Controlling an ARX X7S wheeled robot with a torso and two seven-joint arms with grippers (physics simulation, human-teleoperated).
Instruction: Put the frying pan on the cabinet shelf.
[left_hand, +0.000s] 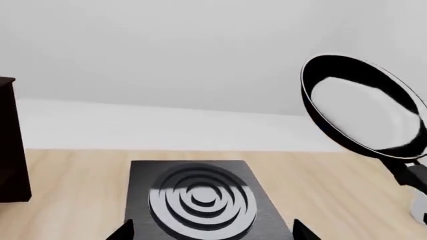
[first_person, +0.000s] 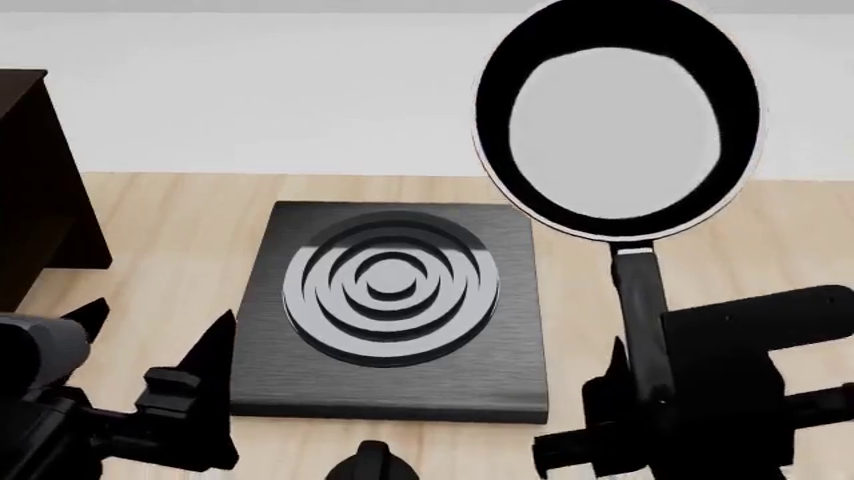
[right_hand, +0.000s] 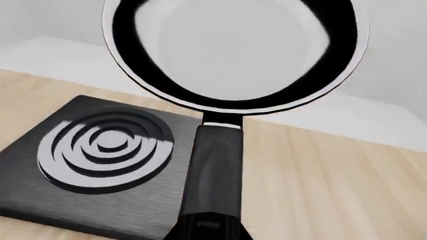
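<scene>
Black frying pan (first_person: 617, 120) aloft, handle in right tool (first_person: 654, 420).

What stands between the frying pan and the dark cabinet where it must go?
Nothing visible at the height where the right gripper holds the frying pan. The burner plate lies lower, on the table; the cabinet stands at the left edge.

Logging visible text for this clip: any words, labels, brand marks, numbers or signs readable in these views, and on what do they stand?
None can be read in any view.
frying pan: plain pale inner face and black handle, no mark.
burner plate: only concentric rings, no lettering.
cabinet: plain dark panels.
right gripper and left gripper: black, no visible label.
</scene>
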